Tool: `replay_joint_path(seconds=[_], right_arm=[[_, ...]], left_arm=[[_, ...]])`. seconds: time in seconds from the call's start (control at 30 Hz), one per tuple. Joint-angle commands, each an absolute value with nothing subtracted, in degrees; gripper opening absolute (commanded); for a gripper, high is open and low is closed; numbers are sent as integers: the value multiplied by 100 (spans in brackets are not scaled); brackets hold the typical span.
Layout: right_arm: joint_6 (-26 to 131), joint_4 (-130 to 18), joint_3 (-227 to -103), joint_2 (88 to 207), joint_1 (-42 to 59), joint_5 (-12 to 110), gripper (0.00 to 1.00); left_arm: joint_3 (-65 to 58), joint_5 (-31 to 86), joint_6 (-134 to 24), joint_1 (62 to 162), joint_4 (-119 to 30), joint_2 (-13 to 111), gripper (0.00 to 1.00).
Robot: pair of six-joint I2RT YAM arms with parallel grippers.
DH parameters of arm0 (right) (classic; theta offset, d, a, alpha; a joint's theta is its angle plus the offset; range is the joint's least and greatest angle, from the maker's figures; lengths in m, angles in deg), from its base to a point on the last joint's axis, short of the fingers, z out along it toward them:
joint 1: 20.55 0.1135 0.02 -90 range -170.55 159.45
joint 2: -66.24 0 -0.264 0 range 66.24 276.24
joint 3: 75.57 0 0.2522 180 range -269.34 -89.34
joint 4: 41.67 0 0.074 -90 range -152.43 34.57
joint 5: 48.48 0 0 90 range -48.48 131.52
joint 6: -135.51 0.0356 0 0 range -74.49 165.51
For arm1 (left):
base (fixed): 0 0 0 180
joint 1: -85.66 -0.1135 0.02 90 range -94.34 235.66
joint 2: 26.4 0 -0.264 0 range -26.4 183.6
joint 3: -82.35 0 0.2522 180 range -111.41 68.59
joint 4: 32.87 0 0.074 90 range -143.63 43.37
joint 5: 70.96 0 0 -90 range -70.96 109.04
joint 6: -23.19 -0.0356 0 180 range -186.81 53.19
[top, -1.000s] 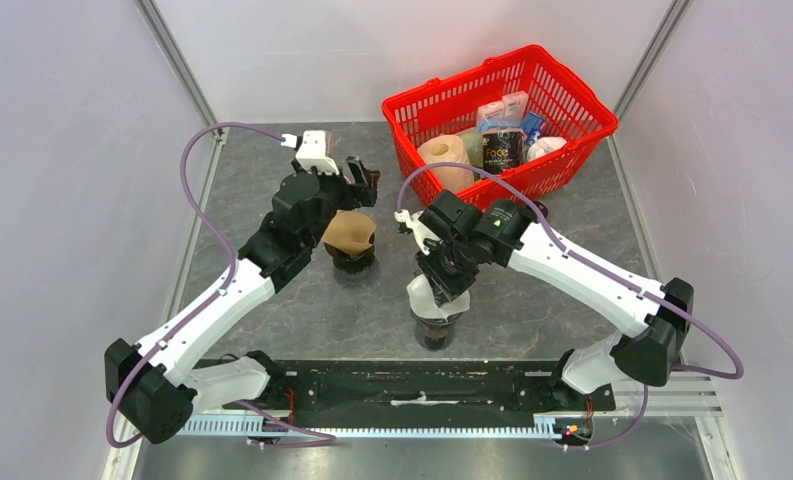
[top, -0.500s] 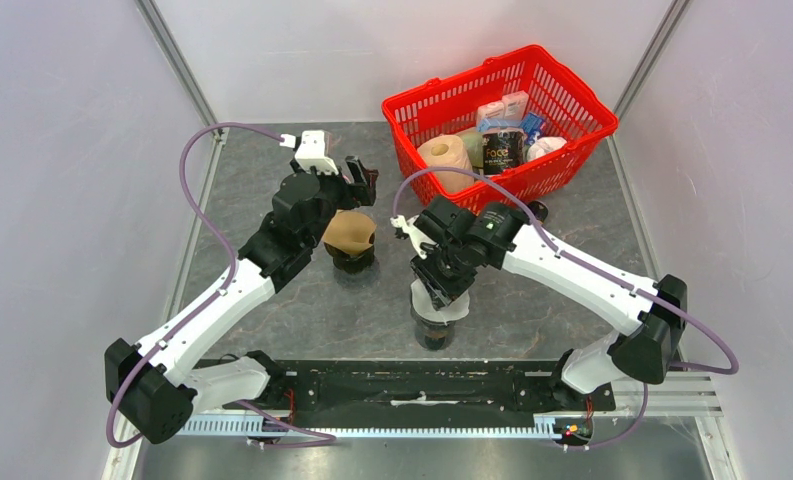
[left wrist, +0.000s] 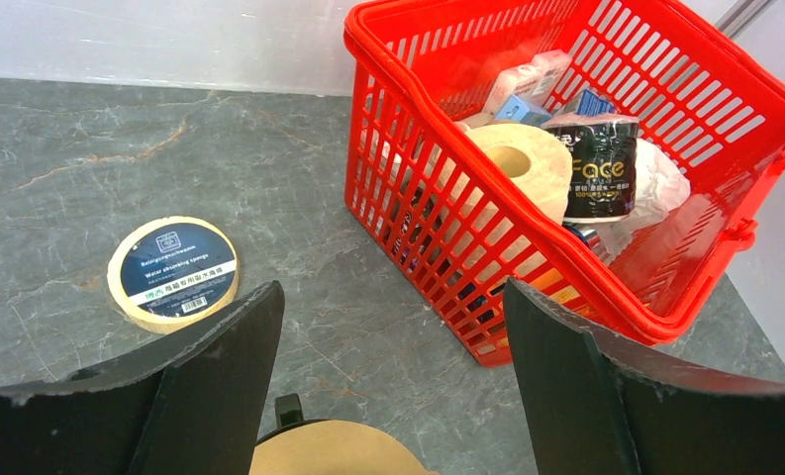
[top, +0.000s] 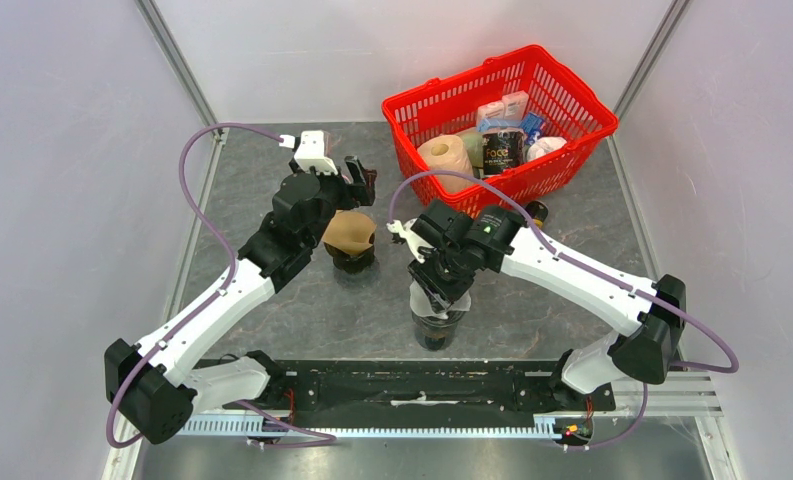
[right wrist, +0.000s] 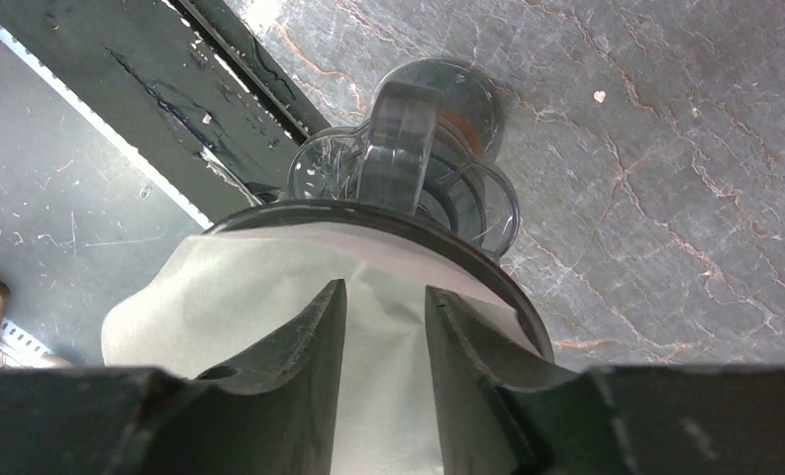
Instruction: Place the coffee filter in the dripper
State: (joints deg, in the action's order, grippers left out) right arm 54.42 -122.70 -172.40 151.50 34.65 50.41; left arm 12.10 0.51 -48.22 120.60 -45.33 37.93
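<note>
Coffee filter [right wrist: 230,287]: I read it as white paper, opened out and seated inside the dripper [right wrist: 405,139]. On the handle side its edge follows the rim. On the opposite side a lobe of paper sticks out past the rim. The dripper is clear plastic with a dark rim ring and a loop handle. It stands upright on the grey counter [right wrist: 665,148], close to the front edge.
</note>
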Motion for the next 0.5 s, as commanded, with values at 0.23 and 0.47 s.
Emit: replay_joint_path(seconds=[0.23, 0.47], right_arm=[[5365, -12172, -17293, 15230, 3509, 4996, 29], [5428, -12099, -17191, 15303, 3511, 4953, 28]], left_arm=[[1207, -109, -4914, 12029, -4494, 3635, 88], [1216, -111, -4923, 12031, -4487, 3633, 88]])
